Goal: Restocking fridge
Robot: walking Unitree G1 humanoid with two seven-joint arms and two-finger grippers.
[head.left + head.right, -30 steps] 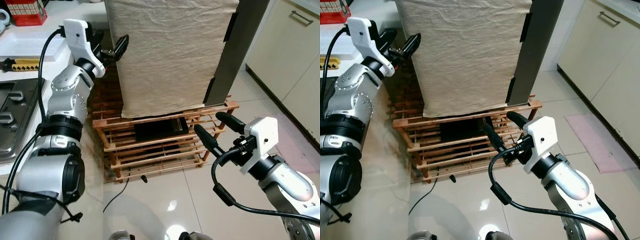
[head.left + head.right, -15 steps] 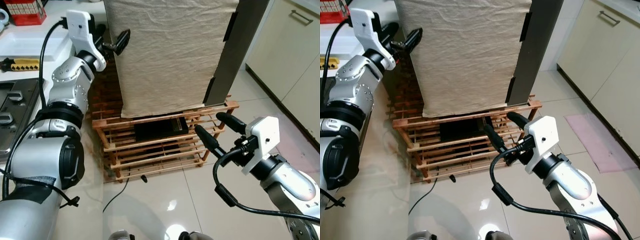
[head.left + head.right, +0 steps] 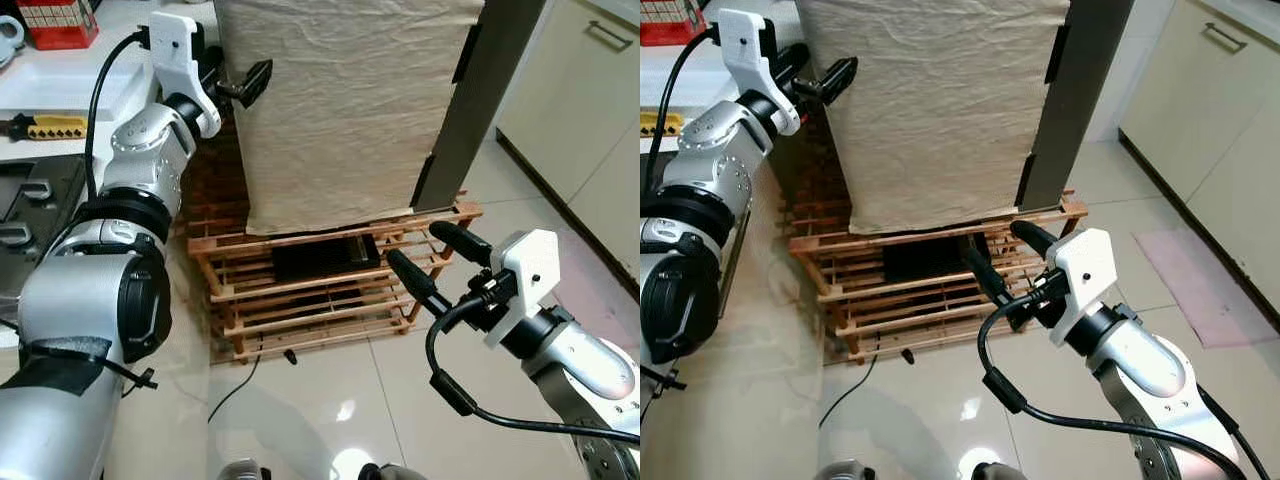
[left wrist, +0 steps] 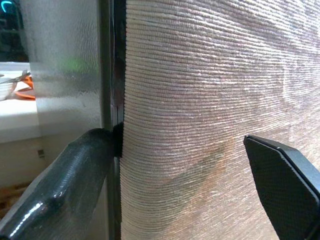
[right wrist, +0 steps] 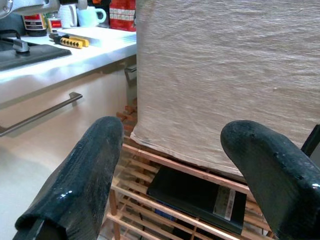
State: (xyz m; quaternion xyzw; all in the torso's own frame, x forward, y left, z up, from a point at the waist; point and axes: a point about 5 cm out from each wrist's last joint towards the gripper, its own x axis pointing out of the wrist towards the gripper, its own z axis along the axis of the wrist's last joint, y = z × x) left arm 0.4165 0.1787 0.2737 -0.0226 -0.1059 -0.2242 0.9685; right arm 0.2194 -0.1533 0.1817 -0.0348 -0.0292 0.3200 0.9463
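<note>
The fridge (image 3: pixel 340 100) is draped in a beige cloth and stands on a low wooden slat rack (image 3: pixel 310 305). My left gripper (image 3: pixel 235 80) is raised at the fridge's upper left edge and is open. In the left wrist view one finger (image 4: pixel 75 170) touches the dark door edge while the other finger (image 4: pixel 285 170) floats in front of the cloth. My right gripper (image 3: pixel 418 245) hangs low before the rack's right end, open and holding nothing.
A flat black box (image 3: pixel 325 258) lies in the rack under the fridge. A counter on the left carries a stove (image 3: pixel 20 200), a yellow-black tool (image 3: pixel 40 127) and a red box (image 3: pixel 55 20). Cream cabinets (image 3: pixel 590 90) line the right. A cable (image 3: pixel 240 375) trails on the tiled floor.
My left gripper has moved up and in toward the fridge's left edge. The right gripper has stayed nearly still.
</note>
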